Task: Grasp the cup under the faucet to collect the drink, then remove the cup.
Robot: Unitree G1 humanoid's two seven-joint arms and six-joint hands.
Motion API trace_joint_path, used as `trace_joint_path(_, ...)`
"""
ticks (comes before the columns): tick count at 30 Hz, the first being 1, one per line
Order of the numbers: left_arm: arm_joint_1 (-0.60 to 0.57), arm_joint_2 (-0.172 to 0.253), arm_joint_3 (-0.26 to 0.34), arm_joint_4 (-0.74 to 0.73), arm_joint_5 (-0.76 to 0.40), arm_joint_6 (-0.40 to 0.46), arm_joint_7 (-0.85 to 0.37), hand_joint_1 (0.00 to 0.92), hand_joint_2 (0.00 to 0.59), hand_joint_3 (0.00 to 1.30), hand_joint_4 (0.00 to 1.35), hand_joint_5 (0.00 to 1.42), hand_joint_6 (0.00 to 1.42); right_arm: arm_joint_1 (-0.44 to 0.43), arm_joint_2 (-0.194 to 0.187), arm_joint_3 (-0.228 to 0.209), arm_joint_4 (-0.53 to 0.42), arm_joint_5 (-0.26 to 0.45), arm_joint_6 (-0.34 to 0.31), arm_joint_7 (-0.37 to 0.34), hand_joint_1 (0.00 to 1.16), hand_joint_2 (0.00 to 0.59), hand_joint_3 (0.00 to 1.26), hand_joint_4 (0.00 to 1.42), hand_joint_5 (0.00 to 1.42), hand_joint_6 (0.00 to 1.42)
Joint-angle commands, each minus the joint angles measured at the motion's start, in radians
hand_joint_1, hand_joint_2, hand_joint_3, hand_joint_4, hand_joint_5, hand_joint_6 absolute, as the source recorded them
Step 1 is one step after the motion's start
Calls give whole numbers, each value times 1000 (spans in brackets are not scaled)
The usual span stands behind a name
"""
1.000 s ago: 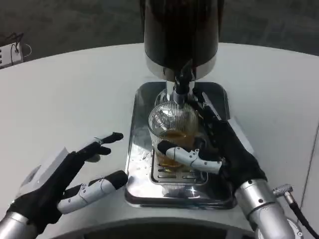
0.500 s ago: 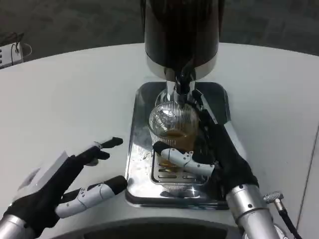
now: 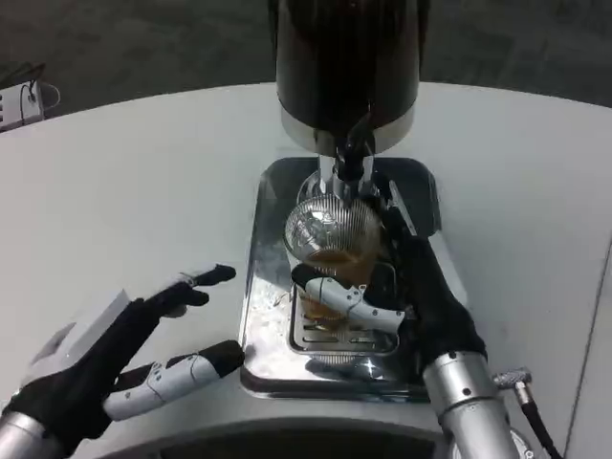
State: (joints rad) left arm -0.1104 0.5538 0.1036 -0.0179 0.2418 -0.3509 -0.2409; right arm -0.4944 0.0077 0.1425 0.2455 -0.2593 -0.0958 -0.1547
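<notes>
Reaching for cup (image 3: 332,241) — right hand (image 3: 411,287) — under faucet (image 3: 350,163).

No readable text, labels, brand names, numbers or signs appear anywhere in this view. The dark drink dispenser (image 3: 346,67) at the far centre has a plain body with no lettering that can be made out. The ribbed clear cup (image 3: 332,239) below its faucet (image 3: 350,158) carries no print. The shiny metal drip tray (image 3: 263,316) shows only reflections. The white backs of the left hand (image 3: 105,359) and right hand (image 3: 406,287) bear no marking. A small white object (image 3: 21,100) at the far left is too small to read.
</notes>
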Motion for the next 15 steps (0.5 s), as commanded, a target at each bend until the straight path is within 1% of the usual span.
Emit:
trace_joint_path(1, 51, 20, 10, -49, 1, 20, -16, 0, 32, 214, 132, 203, 224, -18, 19, 8, 24, -8, -30, -21, 838, 195, 0, 75, 122, 87)
trace_joint_path(10, 144, 24, 33, -153, -5, 79, -35, 0, 31, 193, 99, 173, 209, -31, 41, 23, 64, -38, -46, -59, 839, 195, 0, 78, 128, 82)
trace_joint_path(15, 196, 21, 46, -213, -13, 110, -54, 0, 30, 190, 92, 163, 195, -41, 51, 30, 90, -43, -56, -83, 843, 188, 5, 107, 157, 95)
